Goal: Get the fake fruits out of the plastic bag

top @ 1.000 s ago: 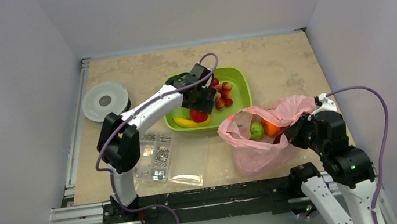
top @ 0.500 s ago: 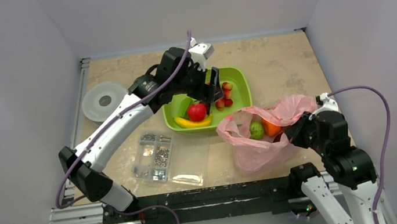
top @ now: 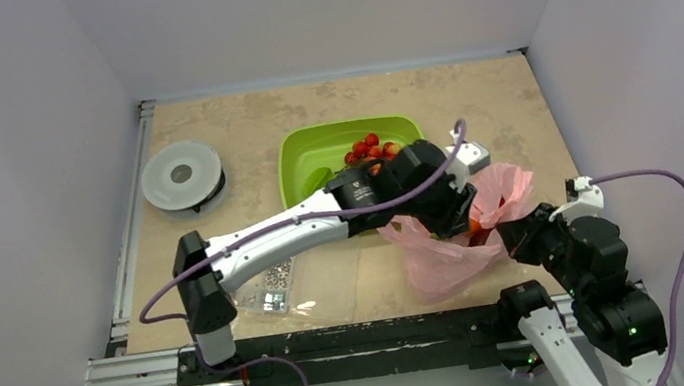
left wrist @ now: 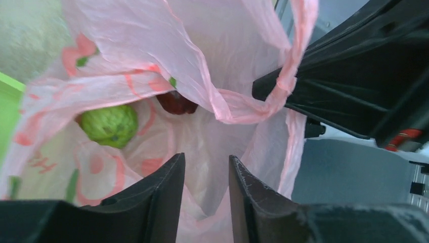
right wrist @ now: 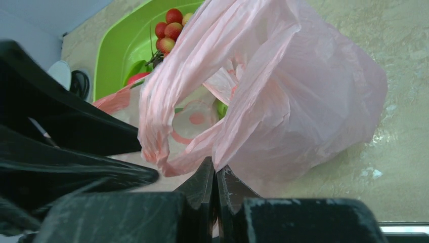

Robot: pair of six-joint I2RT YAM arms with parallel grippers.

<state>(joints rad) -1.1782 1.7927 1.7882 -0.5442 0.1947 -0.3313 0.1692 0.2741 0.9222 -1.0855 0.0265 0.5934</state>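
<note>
The pink plastic bag [top: 443, 258] lies at the right, mouth open. My left gripper [top: 453, 218] is open and empty in the bag's mouth [left wrist: 206, 159]. Inside the bag the left wrist view shows a green fruit [left wrist: 109, 125] and a dark maroon fruit [left wrist: 176, 103] ahead of the fingers. A bit of the orange fruit [top: 475, 228] shows in the top view. My right gripper [top: 509, 238] is shut on the bag's edge [right wrist: 216, 169] and holds it up. A red fruit [right wrist: 135, 77] lies in the green tray [top: 308, 157]; my left arm hides it in the top view.
A cluster of red berries [top: 367, 147] sits in the tray. A clear box of screws [top: 274, 278] lies under my left arm. A grey spool [top: 182, 175] stands at the back left. Walls close in the sides.
My left gripper left the red fruit in the tray, rose, and swung right into the bag's mouth. My right gripper moved slightly up with the bag's edge.
</note>
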